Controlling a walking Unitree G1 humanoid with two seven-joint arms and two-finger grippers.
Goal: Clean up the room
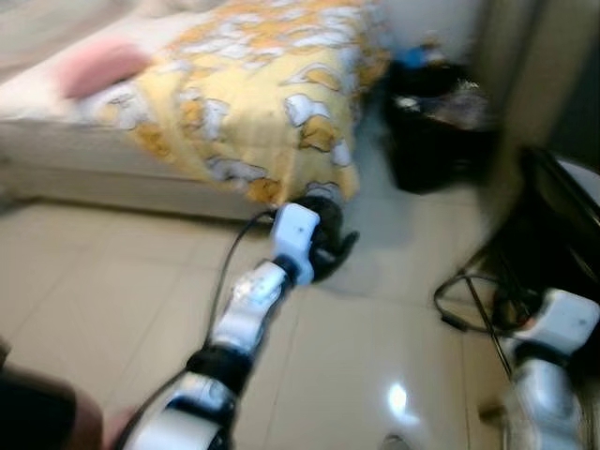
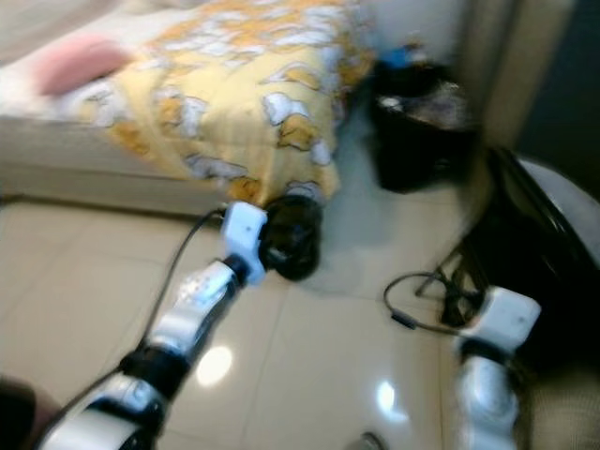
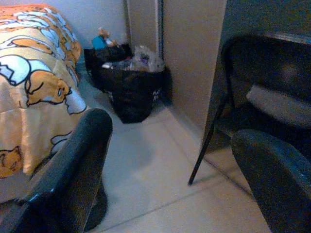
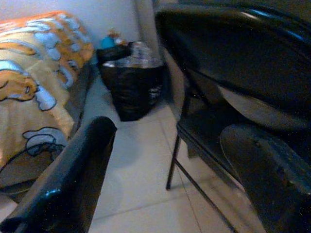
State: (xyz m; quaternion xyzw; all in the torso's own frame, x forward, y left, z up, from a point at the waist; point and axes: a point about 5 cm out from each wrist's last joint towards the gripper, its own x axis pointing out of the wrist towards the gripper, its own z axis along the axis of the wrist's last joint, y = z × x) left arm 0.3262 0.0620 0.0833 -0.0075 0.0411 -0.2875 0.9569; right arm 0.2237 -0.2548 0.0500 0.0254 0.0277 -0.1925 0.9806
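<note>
The floor (image 1: 122, 281) is glossy pale tile, throwing back a bright spot of light. The bedspread (image 1: 272, 84) is soft matt cloth, quilted, printed yellow and white; the pillow (image 1: 98, 66) is pink cloth. The bin bag (image 3: 129, 90) looks like thin shiny black plastic. The chair (image 4: 233, 63) has a smooth glossy black back and thin metal legs

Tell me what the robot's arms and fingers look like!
Both arms are silver and white with black joints. The left arm has a boxy white wrist and a thin black cable looping along it. The right arm has the same white block at the wrist. Each gripper has two long, thick black fingers with rounded tips, a bit shiny.
</note>
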